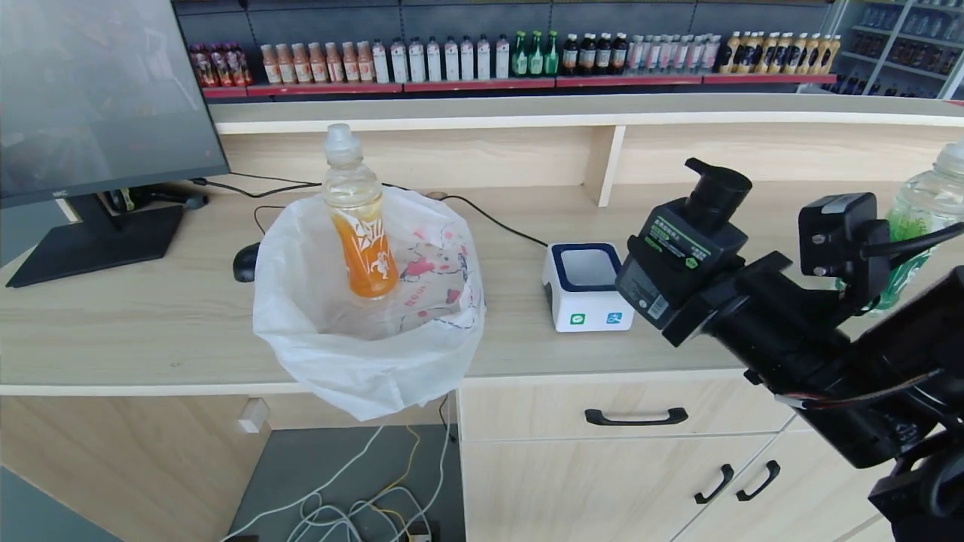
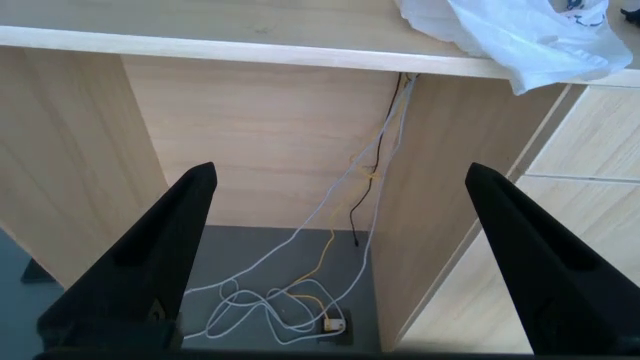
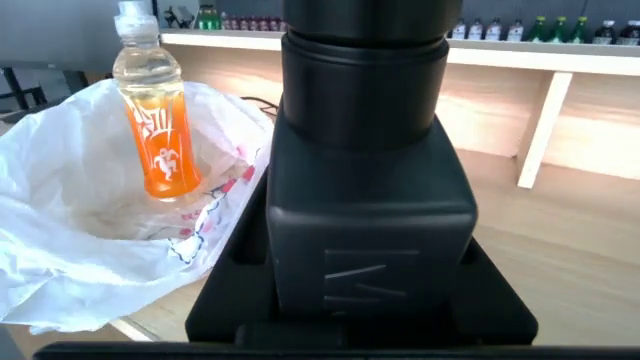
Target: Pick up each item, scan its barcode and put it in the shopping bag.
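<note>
Plainly the right gripper (image 1: 706,302) has its fingers closed on the black bottle (image 1: 681,245) — cap tilted up and away — just right of the scanner (image 1: 586,286), the shopping bag (image 1: 361,354) farther left on the desk (image 1: 151,316). Left gripper (image 2: 340,180) hangs wide open, empty.

The counter (image 1: 151,324) and the drawer fronts (image 1: 572,482) look like pale wood-grain board with a smooth matt face, and the drawer handles (image 1: 636,416) are matt black. The shopping bag (image 1: 361,361) is thin, milky, crinkled plastic film with a faint sheen, and the orange bottle (image 1: 360,226) is clear glossy plastic with a smooth printed wrap. The black bottle (image 1: 681,256) is matt dark plastic with a shinier label, the scanner (image 1: 584,290) is smooth white plastic with a glossy window, and the fingers (image 2: 150,270) of the left gripper (image 2: 338,170) are plain matt black.
</note>
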Controlling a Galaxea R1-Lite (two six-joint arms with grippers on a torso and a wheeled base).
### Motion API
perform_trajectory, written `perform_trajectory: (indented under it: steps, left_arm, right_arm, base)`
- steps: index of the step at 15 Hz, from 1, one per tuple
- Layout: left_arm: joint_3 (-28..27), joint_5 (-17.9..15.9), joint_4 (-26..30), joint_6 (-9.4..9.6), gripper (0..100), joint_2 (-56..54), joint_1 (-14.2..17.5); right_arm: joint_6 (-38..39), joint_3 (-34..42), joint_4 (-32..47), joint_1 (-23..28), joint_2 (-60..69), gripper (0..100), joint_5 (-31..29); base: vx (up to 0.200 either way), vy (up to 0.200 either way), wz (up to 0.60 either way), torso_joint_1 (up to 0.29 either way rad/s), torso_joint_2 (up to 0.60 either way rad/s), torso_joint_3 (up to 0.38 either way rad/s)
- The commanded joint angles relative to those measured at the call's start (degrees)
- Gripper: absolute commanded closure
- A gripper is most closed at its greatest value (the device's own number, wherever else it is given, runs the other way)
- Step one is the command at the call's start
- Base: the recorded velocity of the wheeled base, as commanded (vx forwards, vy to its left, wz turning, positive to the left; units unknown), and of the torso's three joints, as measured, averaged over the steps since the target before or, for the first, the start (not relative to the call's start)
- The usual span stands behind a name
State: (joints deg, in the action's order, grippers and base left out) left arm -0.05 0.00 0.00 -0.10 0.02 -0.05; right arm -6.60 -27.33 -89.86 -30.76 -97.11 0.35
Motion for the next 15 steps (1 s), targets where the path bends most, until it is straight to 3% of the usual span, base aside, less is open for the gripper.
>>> perform_trajectory:
  steps: [1,5,8,15]
  left_arm:
    - [0.0,0.0,0.0,0.01,0,0.0,0.0]
    - [0.0,0.0,0.0,0.01,0,0.0,0.0]
    - [0.0,0.0,0.0,0.01,0,0.0,0.0]
    - [0.0,0.0,0.0,0.01,0,0.0,0.0]
  right_arm:
    - [-2.9,-2.5,-0.1,1.5,-2.6,100,0.1]
    - [-9.9,-8.5,-0.1,2.6,-7.3,100,0.9]
    - [-18.8,-16.8,-0.1,5.2,-12.1,100,8.2]
    - [-26.5,-29.0,-0.1,8.0,-19.8,100,24.8]
  base:
    - [0.0,0.0,0.0,0.0,0.0,0.0]
    - [0.0,0.0,0.0,0.0,0.0,0.0]
    - [0.0,0.0,0.0,0.0,0.0,0.0]
    - [0.0,0.0,0.0,0.0,0.0,0.0]
